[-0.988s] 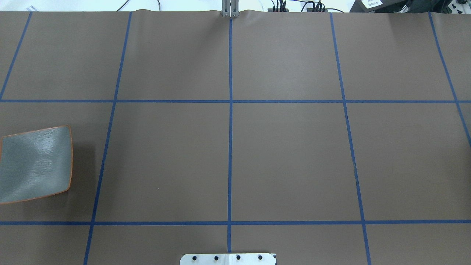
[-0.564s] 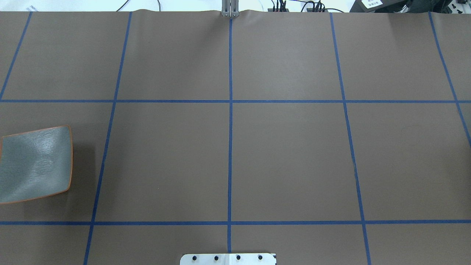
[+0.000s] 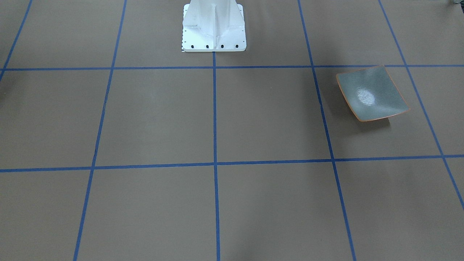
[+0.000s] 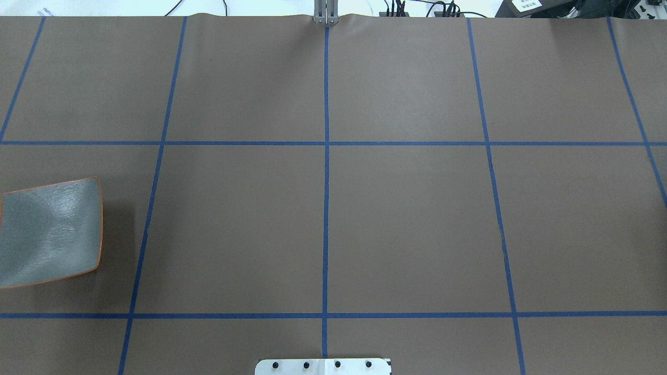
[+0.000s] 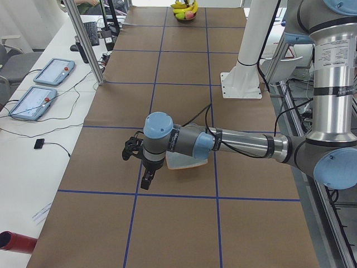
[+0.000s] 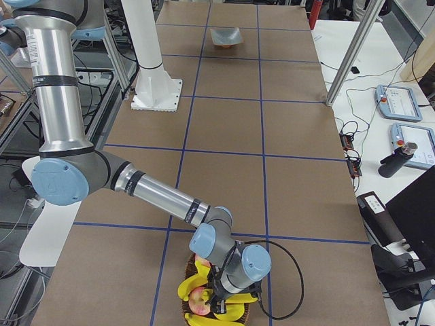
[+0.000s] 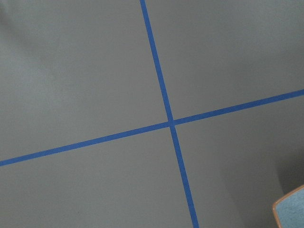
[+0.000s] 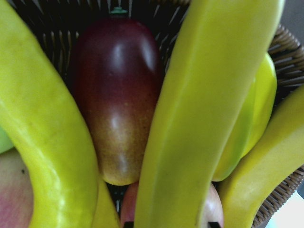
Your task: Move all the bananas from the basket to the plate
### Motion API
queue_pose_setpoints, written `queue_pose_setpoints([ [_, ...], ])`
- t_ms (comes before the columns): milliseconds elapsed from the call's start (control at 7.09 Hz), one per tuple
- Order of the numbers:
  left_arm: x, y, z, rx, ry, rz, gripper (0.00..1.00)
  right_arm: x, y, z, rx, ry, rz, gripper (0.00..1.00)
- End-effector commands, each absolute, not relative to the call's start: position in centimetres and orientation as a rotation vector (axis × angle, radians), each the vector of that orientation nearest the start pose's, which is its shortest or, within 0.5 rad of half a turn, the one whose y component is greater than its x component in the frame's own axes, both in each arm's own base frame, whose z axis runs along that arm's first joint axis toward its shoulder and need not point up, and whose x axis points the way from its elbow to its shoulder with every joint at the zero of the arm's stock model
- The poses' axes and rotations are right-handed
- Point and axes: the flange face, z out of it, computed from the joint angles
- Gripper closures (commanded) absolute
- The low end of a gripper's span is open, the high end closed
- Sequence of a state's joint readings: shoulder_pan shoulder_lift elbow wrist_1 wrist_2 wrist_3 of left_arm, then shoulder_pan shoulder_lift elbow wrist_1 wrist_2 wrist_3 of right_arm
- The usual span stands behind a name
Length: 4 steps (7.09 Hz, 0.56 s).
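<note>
Several yellow bananas (image 6: 192,285) lie in a wicker basket (image 6: 243,314) at the table's right end, with other fruit. They also show far off in the exterior left view (image 5: 184,8). My right gripper (image 6: 219,305) is down in the basket. In the right wrist view the right gripper (image 8: 171,224) has its fingertips (image 8: 214,223) against both sides of the middle banana (image 8: 204,109), which still lies in the basket. The grey-green plate (image 4: 49,232) (image 3: 371,93) is empty at the left end. My left gripper (image 5: 146,181) hangs beside the plate; I cannot tell if it is open.
A dark red mango (image 8: 116,95) and a pink fruit (image 6: 198,300) share the basket, whose rim (image 8: 289,42) rises around them. The white robot base (image 3: 214,29) stands at the near table edge. Metal posts (image 5: 83,44) and tablets (image 5: 53,72) line the operators' side.
</note>
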State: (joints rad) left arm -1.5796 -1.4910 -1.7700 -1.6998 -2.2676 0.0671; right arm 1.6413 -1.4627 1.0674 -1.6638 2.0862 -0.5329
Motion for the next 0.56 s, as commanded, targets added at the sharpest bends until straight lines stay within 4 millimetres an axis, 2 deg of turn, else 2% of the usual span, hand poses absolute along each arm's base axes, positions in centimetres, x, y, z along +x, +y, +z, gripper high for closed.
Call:
queue_pose_setpoints([
  [0,-7.4,-47.0,59.1,0.26,0.686,0.139,0.0,14.3,-45.6,84.5,-0.253,-0.621,-0.287,1.0],
  [141,-7.3,-47.0,59.1,0.257,0.686,0.137,0.0,16.6,-45.6,83.2,-0.221,-0.595,-0.258,1.0],
  [282,-7.3,-47.0,59.3,0.254,0.686,0.136,0.0,19.9,-45.4,81.2,-0.182,-0.545,-0.224,1.0],
  [423,-7.3,-47.0,59.4,0.251,0.687,0.135,0.0,21.4,-46.3,78.5,-0.123,-0.516,-0.234,1.0],
])
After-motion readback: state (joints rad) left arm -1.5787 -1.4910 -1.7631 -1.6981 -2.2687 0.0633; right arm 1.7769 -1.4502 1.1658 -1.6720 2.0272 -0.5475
